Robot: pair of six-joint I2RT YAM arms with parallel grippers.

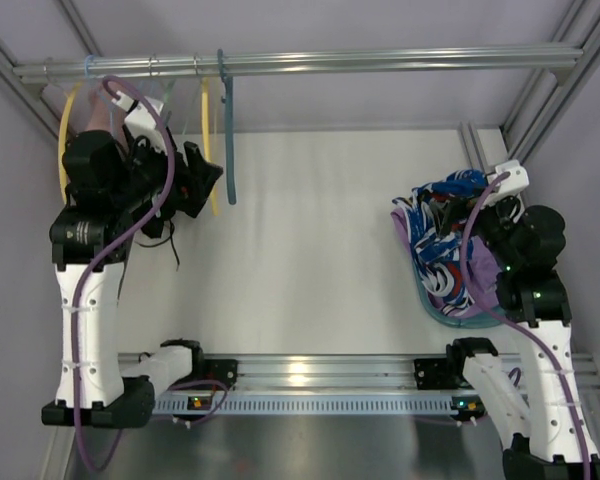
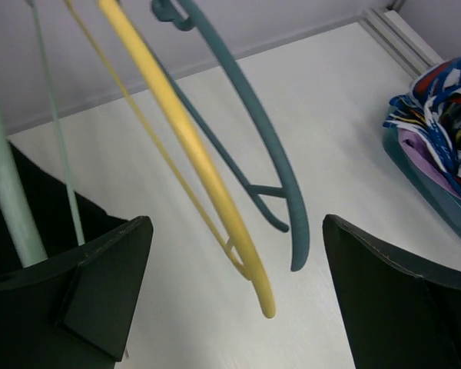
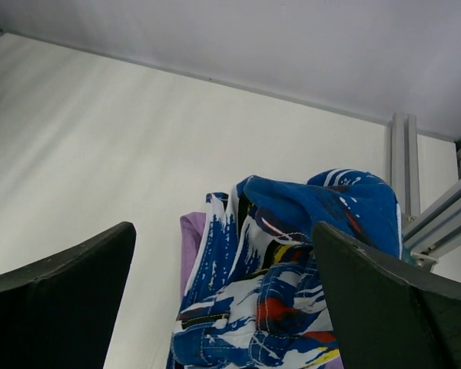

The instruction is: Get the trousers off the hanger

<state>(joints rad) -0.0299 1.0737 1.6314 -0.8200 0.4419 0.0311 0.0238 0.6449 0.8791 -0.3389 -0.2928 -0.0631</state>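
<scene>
Firstly, left gripper [image 2: 238, 300]: jaws spread wide and holding nothing; we note it up by the rail among the hung hangers.
Thin pale mint-green plastic hanger [image 2: 4, 177]: hangs just beside the left finger in the left wrist view, with a plain black garment [image 2: 31, 200] behind it. We cannot tell whether finger and hanger touch. No blue fabric shows on it.
Neighbouring hangers: one yellow plastic hanger [image 2: 184, 131] and one slate-blue plastic hanger [image 2: 261, 131], both bare, hanging between the open jaws.
White table [image 1: 310, 260]: separates the two arms.
Bright-blue patterned trousers [image 3: 292, 231]: bunched in a heap at the right side, lying in a teal tub [image 1: 435, 305] over a plain purple cloth [image 3: 190, 238]. We see no hanger in the heap.
Long axis of heap: roughly far-to-near in the top view, too crumpled for us to name waist or legs.
Right gripper [image 3: 227, 307]: jaws spread wide and empty, poised over the heap, which lies straight ahead between the fingers.
Nearer arm: the right, by far; the left stands well apart from the trousers.
Our judgement: trousers and mint hanger appear already parted.
</scene>
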